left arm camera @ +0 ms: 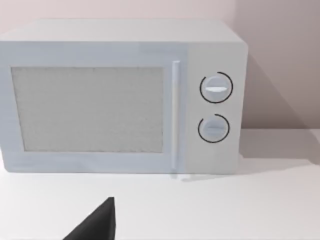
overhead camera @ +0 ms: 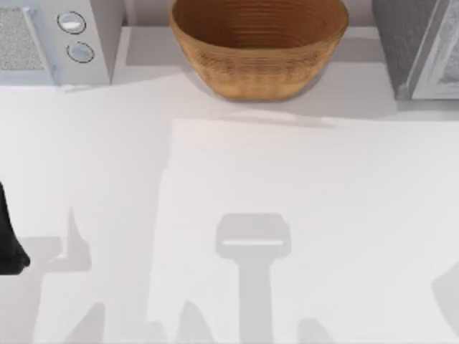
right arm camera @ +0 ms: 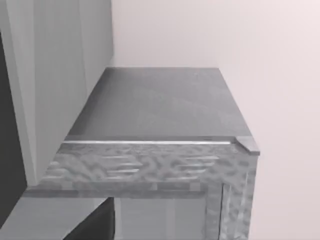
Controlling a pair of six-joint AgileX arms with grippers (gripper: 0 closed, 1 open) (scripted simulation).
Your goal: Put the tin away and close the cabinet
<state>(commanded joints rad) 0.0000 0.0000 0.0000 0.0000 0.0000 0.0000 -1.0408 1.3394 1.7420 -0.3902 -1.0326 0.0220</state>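
The tin is out of view. The grey cabinet (overhead camera: 412, 46) stands at the table's back right corner. The right wrist view looks down on its flat top (right arm camera: 160, 105) and the patterned front panel (right arm camera: 145, 167) below it; I cannot tell whether its door stands open. A dark part of my right gripper (right arm camera: 97, 225) shows close in front of the cabinet. My left gripper (overhead camera: 8, 240) is a dark shape at the table's left edge, and a black tip of it (left arm camera: 97, 225) points toward the microwave.
A white microwave (overhead camera: 50, 39) with two round dials (left arm camera: 216, 88) stands at the back left. A large wicker basket (overhead camera: 258, 46) sits at the back middle. The white table (overhead camera: 287, 215) carries only shadows across its middle and front.
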